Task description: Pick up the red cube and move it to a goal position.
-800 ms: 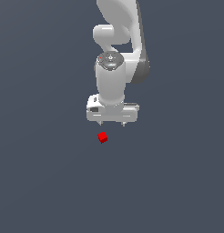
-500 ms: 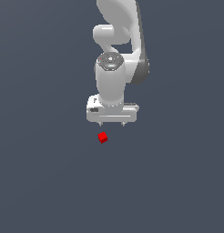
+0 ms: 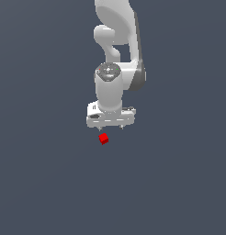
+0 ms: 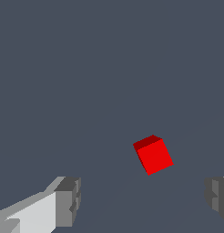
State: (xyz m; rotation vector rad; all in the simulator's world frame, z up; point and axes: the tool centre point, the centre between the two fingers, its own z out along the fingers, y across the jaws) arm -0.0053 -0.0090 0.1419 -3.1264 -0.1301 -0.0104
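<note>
The red cube (image 3: 104, 138) is a tiny bright red block lying on the flat grey floor, just below the white gripper (image 3: 111, 128) in the exterior view. The gripper hangs from the white arm and points down, its two short fingertips spread apart and empty. In the wrist view the cube (image 4: 153, 154) lies on the floor ahead of the gap between the two grey finger pads (image 4: 68, 201), nearer the other pad (image 4: 217, 195). The cube is apart from both pads.
The floor (image 3: 41, 183) is a plain dark grey surface on all sides. Nothing but the white arm (image 3: 117, 41) and the red cube stands on it.
The gripper has come slightly lower toward the cube and shifted a little to the exterior view's left. The cube has not moved.
</note>
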